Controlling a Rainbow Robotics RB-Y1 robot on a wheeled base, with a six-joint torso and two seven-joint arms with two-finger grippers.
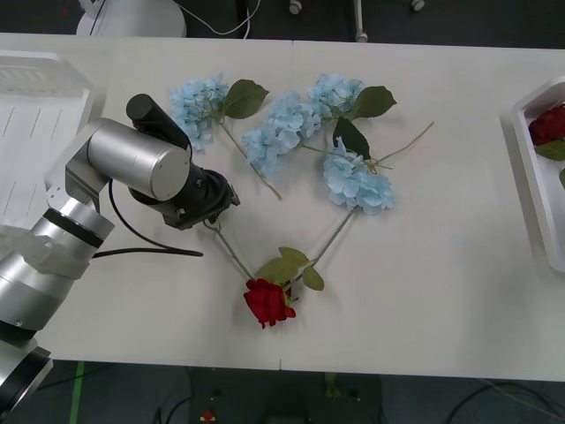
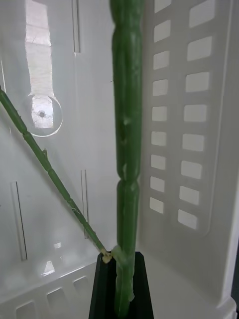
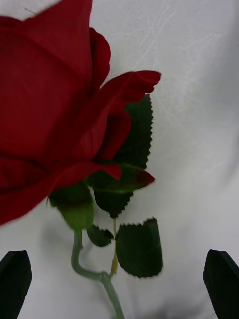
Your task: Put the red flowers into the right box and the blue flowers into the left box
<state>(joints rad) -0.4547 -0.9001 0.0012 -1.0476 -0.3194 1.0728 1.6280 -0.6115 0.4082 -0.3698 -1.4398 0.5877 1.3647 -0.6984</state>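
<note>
One red flower (image 1: 269, 300) lies near the table's front edge, its stem running up-left to my left gripper (image 1: 217, 205). In the left wrist view the bloom (image 3: 45, 114) looms close. That gripper (image 3: 118, 261) is open, black fingers (image 3: 15, 276) on either side of the stem (image 3: 79, 259). Another red flower (image 1: 547, 124) lies in the right box (image 1: 530, 181). My right gripper (image 2: 119, 291) is shut on a thick green rose stem (image 2: 127, 124) over the box's white slotted wall (image 2: 174, 149). Several blue flowers (image 1: 274, 132) lie mid-table. The left box (image 1: 35, 115) sits at the far left.
A thinner green stem (image 2: 45, 159) slants away from the gripped one inside the tray. The blue sprays' stems and leaves (image 1: 351, 137) cross each other just behind the rose. A black cable (image 1: 132, 238) loops off my left arm.
</note>
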